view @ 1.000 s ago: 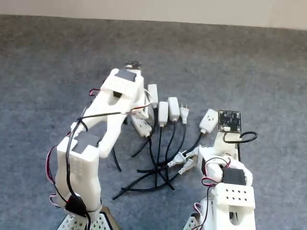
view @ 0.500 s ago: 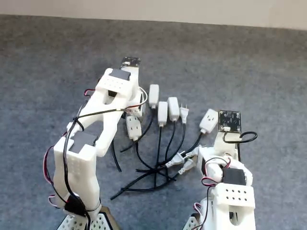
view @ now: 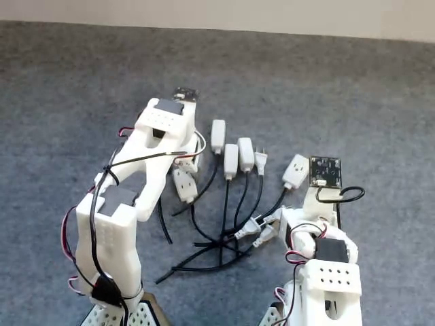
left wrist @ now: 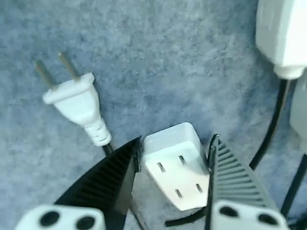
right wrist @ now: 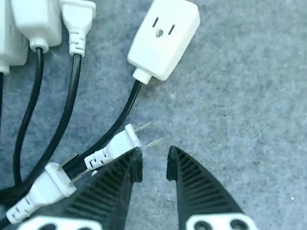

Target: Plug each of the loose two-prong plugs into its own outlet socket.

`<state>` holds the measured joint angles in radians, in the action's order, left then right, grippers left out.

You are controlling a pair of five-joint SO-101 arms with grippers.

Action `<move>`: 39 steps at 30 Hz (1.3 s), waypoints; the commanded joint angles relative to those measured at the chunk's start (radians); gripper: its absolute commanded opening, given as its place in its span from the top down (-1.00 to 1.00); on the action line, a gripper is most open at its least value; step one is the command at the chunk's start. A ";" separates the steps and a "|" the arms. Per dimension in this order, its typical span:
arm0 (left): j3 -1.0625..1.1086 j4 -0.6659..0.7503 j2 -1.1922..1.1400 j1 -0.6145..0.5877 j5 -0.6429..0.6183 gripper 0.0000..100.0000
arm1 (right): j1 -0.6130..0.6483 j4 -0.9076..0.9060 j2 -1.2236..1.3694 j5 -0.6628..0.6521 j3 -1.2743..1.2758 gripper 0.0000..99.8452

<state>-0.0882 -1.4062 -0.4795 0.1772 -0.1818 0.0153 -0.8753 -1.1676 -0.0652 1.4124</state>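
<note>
My left gripper (left wrist: 175, 141) is part open around a white outlet socket (left wrist: 178, 167), its slots facing the camera, just above the carpet. A loose two-prong plug (left wrist: 72, 101) lies beside it. In the high view this socket (view: 184, 185) sits under the left arm (view: 160, 146). My right gripper (right wrist: 153, 160) is open by a narrow gap with nothing between its fingers. One fingertip (right wrist: 135, 160) is right beside a white plug (right wrist: 117, 146); a second plug (right wrist: 45, 189) lies alongside. A three-hole socket (right wrist: 164, 37) lies farther off.
Several white sockets (view: 231, 159) and a plug (view: 261, 161) lie in a row mid-carpet, their black cords (view: 224, 224) crossing in a tangle between the arms. The right arm's base (view: 326, 272) stands at the front right. Grey carpet lies open at the far side.
The left arm has shifted left, dragging the socket and its cord away from the row of sockets. The right arm has kept still.
</note>
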 commanded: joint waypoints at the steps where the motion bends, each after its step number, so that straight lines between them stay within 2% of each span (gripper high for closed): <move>1: -0.002 -0.120 0.007 0.027 0.012 0.55 | 0.038 0.015 -0.021 0.008 -0.010 0.80; 7: -0.001 -0.186 0.007 0.038 0.012 0.55 | 0.050 0.015 -0.019 0.005 -0.008 0.80; 13: -0.007 -0.184 0.007 0.042 0.015 0.55 | 0.051 0.015 -0.019 0.003 -0.008 0.80; 16: -0.025 -0.180 0.007 0.041 0.078 0.55 | 0.051 0.015 -0.019 0.003 -0.008 0.80; 22: -0.166 -0.074 0.005 0.033 0.161 0.56 | 0.051 0.012 -0.019 0.002 -0.008 0.80; 27: -0.364 -0.069 0.005 -0.004 0.301 0.56 | 0.051 0.012 -0.019 0.002 -0.008 0.80; 30: -0.410 -0.072 -0.018 -0.039 0.339 0.55 | 0.051 0.012 -0.019 0.002 -0.008 0.80; 35: -0.386 -0.276 -0.170 -0.010 0.301 0.55 | 0.051 0.013 -0.021 0.002 -0.008 0.80; 39: -0.415 -0.304 -0.229 0.004 0.124 0.55 | 0.051 0.013 -0.021 0.002 -0.008 0.80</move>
<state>-0.4749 -1.6640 -0.6805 0.1557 0.0928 0.0614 -0.8753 -1.1676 -0.0652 1.4124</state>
